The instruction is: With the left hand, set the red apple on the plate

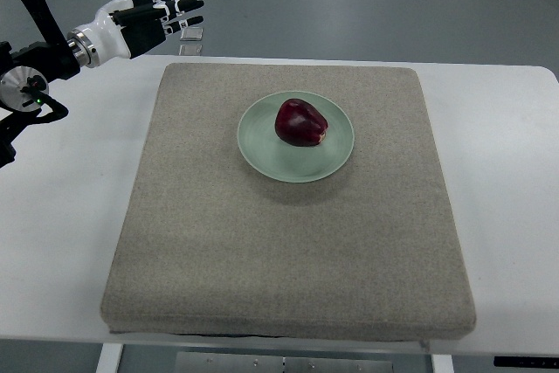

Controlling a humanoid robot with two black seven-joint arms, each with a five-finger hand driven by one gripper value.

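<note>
Plate (262,150) under red apple (300,122)

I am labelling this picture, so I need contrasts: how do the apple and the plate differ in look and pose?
The apple is dark red and glossy; the plate is pale green and matte. The apple is rounded and stands tall; the plate is flat and wider. The apple rests on the plate, while the plate lies on the grey mat. Both look round from above.

A dark red apple (301,122), a pale green plate (262,153), a speckled grey-beige mat (288,251), a white table (61,216), a black-and-white hand (153,13).
</note>
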